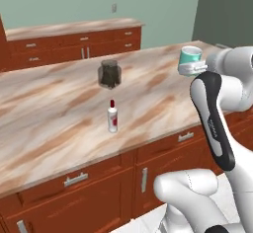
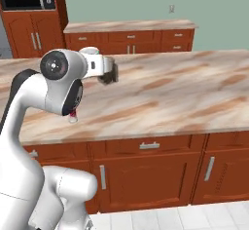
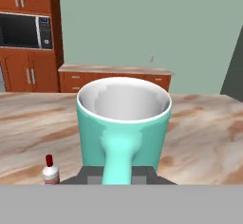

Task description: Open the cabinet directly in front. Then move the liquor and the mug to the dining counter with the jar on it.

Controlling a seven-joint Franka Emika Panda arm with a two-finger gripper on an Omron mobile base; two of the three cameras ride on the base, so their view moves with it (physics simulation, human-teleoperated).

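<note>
We hold the mug in our gripper, the jaws clamped on its side handle, which runs down between the two dark pads at the bottom of the hand view. The mug is upright, its white inside facing up (nothing shows in it). In the left base view the mug sits at the end of our hand, raised above the right part of the dining counter; whether its base touches the marble we cannot tell from here.

The liquor stands upright on the dining counter, toward the near edge and well to the left of the mug. In the hand view the liquor peeks in at the lower left, only its red cap and white shoulder showing. The jar stands farther back on the same top, beyond the bottle and apart from it, lid on.

From the right base view our own arm covers most of the bottle, and the gripper reaches out over the marble of the dining counter.

Behind it all a narrower wall counter runs along the green wall, with a microwave set in tall cabinets at far left.
</note>
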